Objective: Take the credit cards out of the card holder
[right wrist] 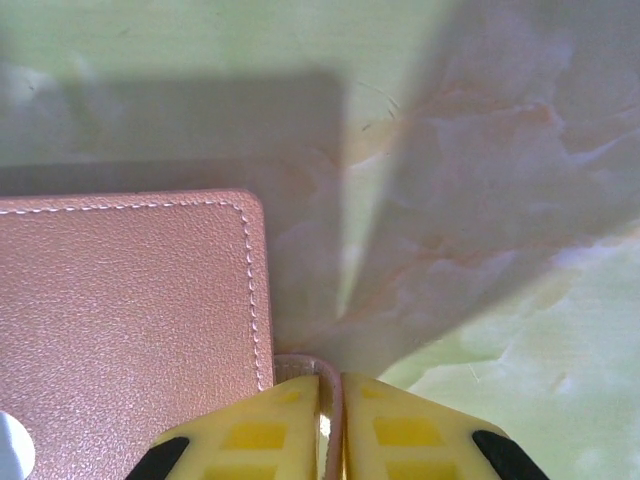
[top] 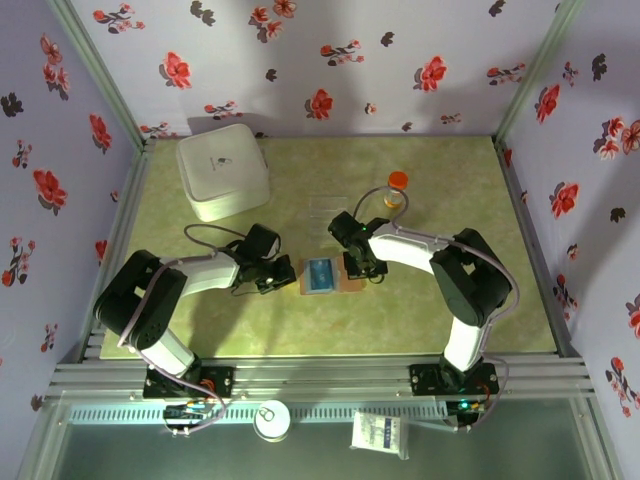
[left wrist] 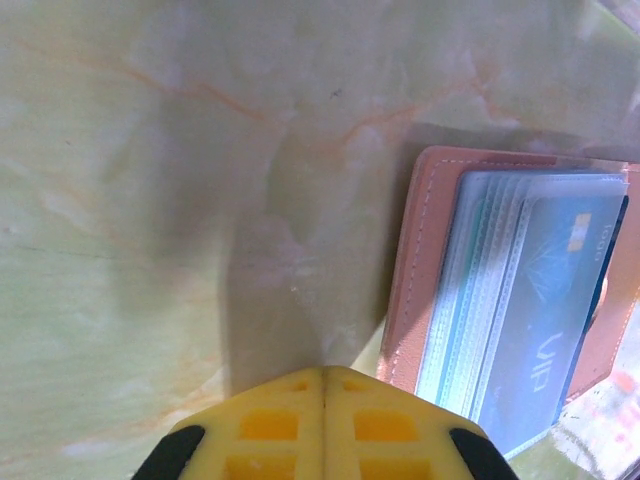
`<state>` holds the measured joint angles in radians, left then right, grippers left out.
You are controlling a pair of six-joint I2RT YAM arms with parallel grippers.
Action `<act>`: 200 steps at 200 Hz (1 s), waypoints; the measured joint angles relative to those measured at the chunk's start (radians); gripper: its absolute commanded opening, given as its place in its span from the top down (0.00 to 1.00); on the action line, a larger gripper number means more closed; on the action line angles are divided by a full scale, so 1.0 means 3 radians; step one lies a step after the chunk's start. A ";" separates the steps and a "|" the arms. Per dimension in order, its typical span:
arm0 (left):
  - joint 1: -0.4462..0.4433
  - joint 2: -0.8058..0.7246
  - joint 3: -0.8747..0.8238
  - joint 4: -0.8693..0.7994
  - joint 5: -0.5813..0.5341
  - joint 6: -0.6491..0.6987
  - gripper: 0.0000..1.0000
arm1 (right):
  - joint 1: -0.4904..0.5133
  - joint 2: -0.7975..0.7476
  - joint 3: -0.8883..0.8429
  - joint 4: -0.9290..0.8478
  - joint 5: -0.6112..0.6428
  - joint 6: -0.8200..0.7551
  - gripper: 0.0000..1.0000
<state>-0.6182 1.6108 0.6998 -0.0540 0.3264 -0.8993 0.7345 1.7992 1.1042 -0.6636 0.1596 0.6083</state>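
The tan card holder (top: 351, 285) lies open at the table's middle, its clear blue-grey pockets facing up. A blue credit card (top: 320, 273) sits in the top pocket and reads "VIP" in the left wrist view (left wrist: 553, 330). My left gripper (top: 277, 279) is shut and empty, its tips (left wrist: 323, 372) just off the holder's left stitched edge (left wrist: 412, 285). At the holder's right side, my right gripper (top: 362, 268) is part open around a thin tan tab of it (right wrist: 332, 385), beside the leather flap (right wrist: 130, 320). The teal-green card is hidden.
A big white square container (top: 223, 170) stands at the back left. An orange-capped bottle (top: 397, 190) stands behind the right arm. The flowered walls close in the table on three sides.
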 measured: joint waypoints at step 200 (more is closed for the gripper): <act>0.0000 -0.0126 0.0201 -0.0348 -0.0048 0.0039 1.00 | -0.0009 -0.0070 -0.0122 0.0257 -0.0370 0.0155 0.85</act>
<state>-0.6182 1.5730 0.7601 -0.1585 0.3119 -0.8875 0.7319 1.7782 1.0676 -0.5865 0.0486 0.6548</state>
